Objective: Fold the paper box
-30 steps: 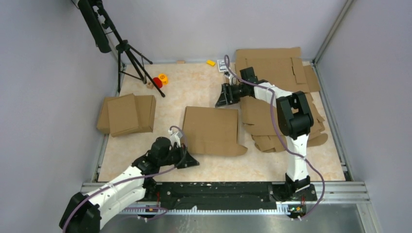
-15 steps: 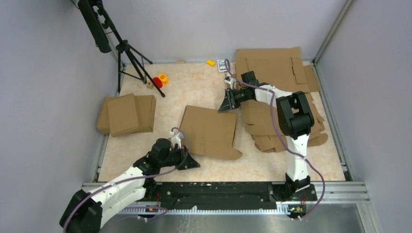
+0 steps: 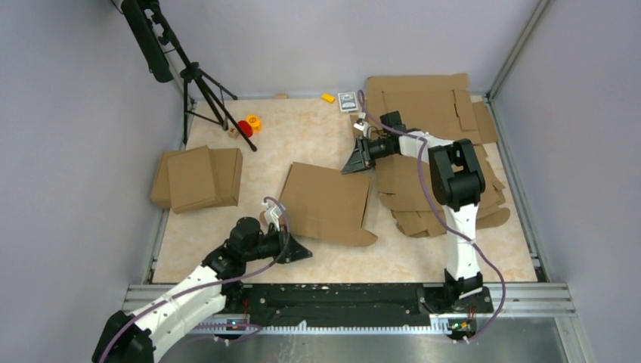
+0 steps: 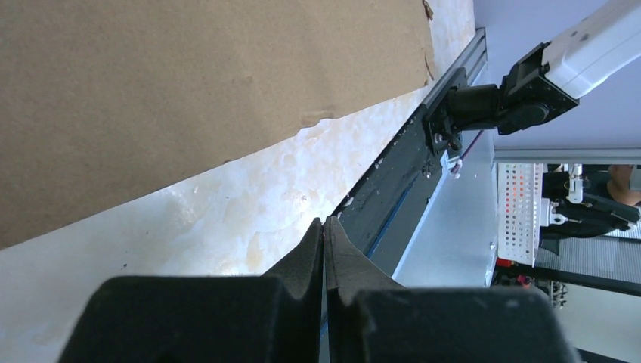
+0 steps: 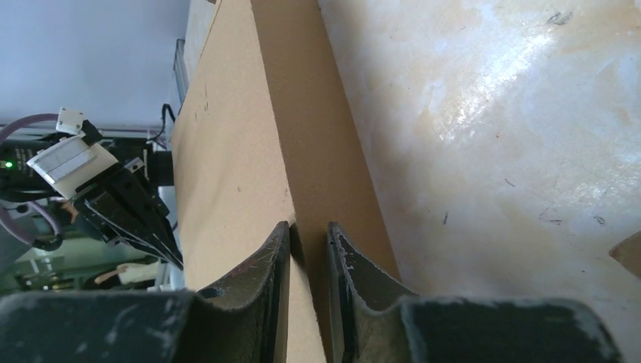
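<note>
Two arms low over table (image 3: pixel 302 136). Right arm reaches to upper centre; right gripper (image 3: pixel 355 168) nips upper-right corner edge of paper box (image 3: pixel 326 203) — narrow gap, cardboard between fingers. Left gripper (image 3: pixel 302 253) pressed closed, empty, beside box's lower-left edge. Box mid-frame — near-square, skewed, lower flap pointing right.

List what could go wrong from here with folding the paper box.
1. The right fingers pinch only a thin raised edge at the far right corner of the paper box; it may slip out or crumple when pulled.
2. The left fingers are shut over the bare table beside the near edge, holding nothing, so the carton may slide rather than fold.
</note>
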Robot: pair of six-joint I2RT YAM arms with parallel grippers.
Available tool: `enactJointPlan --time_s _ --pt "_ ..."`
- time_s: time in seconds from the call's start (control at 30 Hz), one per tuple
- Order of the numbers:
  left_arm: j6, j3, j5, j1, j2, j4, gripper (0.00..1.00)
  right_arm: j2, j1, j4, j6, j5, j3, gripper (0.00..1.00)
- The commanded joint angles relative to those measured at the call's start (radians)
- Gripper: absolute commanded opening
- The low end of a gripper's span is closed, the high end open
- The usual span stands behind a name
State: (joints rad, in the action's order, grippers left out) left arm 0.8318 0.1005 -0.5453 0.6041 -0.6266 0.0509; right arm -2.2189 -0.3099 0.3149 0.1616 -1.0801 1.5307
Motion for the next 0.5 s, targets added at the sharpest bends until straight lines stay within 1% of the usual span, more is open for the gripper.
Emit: enactJointPlan --time_s 0.0,0.13,0.27,0.37,0.47 --pt "-0.047 0.005 -0.023 0.002 0.024 0.027 0.0 -0.081 0.038 0.022 -0.033 0.07 0.022 0.08" --pt "-0.071 0.014 -0.025 0.002 0.018 0.017 0.0 -0.105 0.04 0.032 -0.033 0.066 0.053 0.08" --pt "-0.104 0.011 -0.048 0.004 0.042 0.058 0.0 -0.137 0.039 0.07 -0.052 0.067 0.098 0.07" --pt "-0.145 0.009 0.02 0.004 0.065 0.05 0.0 -0.146 0.04 0.073 -0.056 0.067 0.111 0.07" --pt "-0.167 0.005 0.127 0.003 0.057 0.088 0.0 -0.148 0.04 0.078 -0.06 0.063 0.121 0.07"
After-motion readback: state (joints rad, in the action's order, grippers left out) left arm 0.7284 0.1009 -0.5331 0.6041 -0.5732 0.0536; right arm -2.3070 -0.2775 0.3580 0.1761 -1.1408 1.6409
